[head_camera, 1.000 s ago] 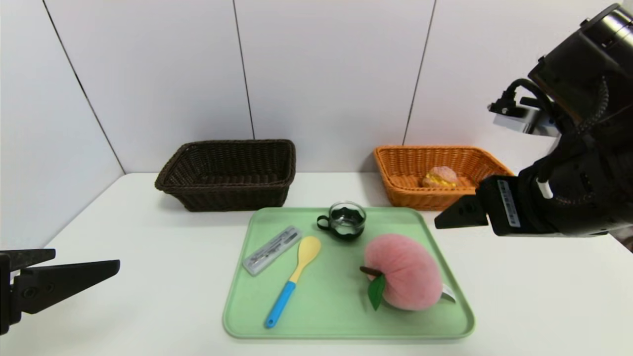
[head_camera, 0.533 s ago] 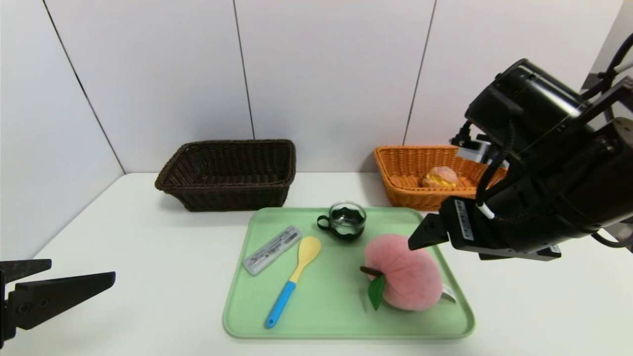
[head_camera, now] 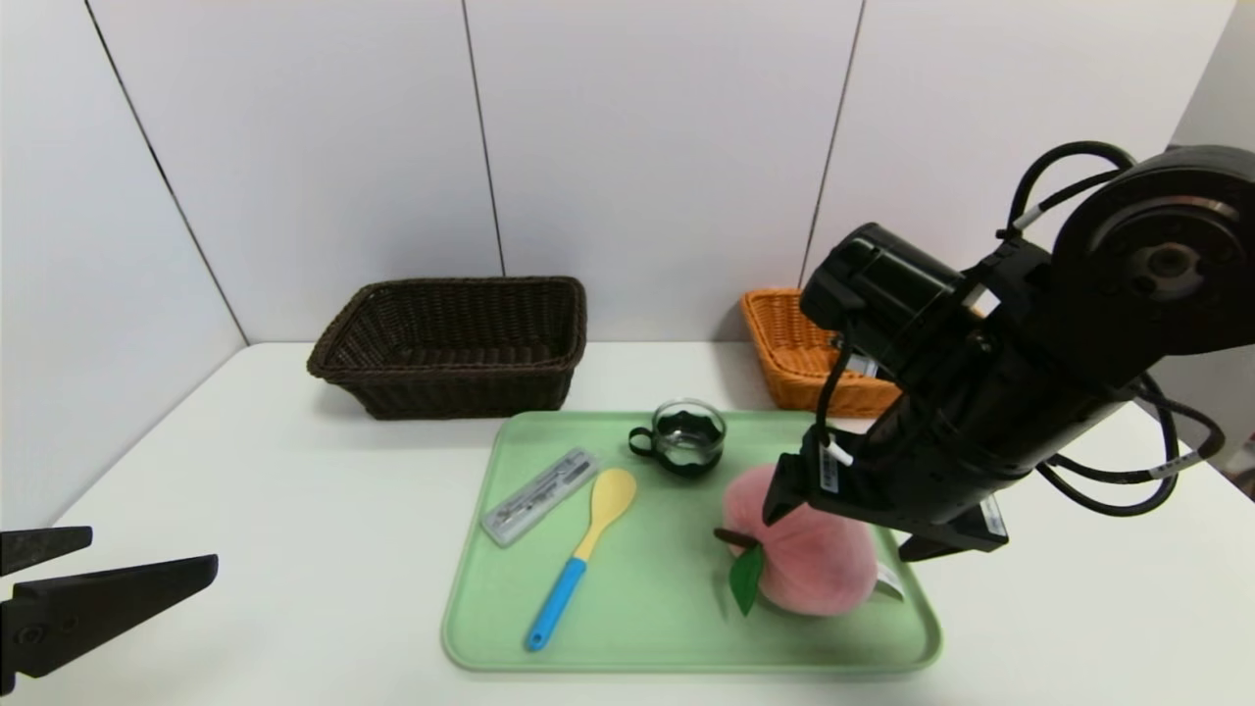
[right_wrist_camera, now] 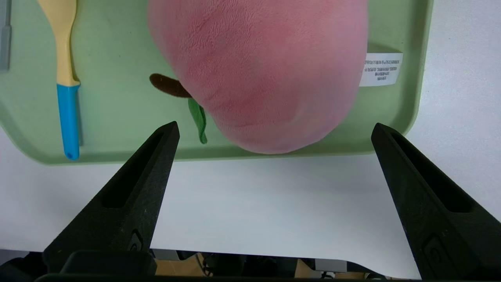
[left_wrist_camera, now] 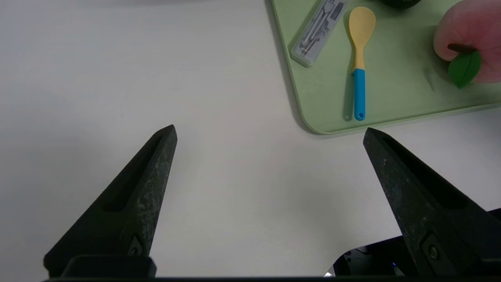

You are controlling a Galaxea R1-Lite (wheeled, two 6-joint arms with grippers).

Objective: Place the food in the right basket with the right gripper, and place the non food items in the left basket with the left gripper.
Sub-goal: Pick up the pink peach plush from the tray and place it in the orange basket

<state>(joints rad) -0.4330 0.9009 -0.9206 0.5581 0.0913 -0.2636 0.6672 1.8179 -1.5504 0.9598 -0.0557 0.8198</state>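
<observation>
The peach [head_camera: 799, 544] lies on the right half of the tray [head_camera: 677, 628], on the counter [head_camera: 294, 490], stem and leaf toward the tray's middle. Over the last second the right pincer [head_camera: 843, 515] has swung from beside the right basket [head_camera: 794, 353] down and inward, and now points steeply down over the peach's far right flank. This indicates that pickup of the next food item has begun. Its jaws are spread wide and empty; in the right wrist view the peach [right_wrist_camera: 258, 70] sits ahead of the tips, not yet between them, so further descent is likely required before closing. The left pincer [left_wrist_camera: 270, 133] hangs spread and empty over bare counter, well left of the tray. Spoon [head_camera: 578, 559], case [head_camera: 539, 495] and cup [head_camera: 686, 436] remain on the tray for the left basket [head_camera: 451, 343].
</observation>
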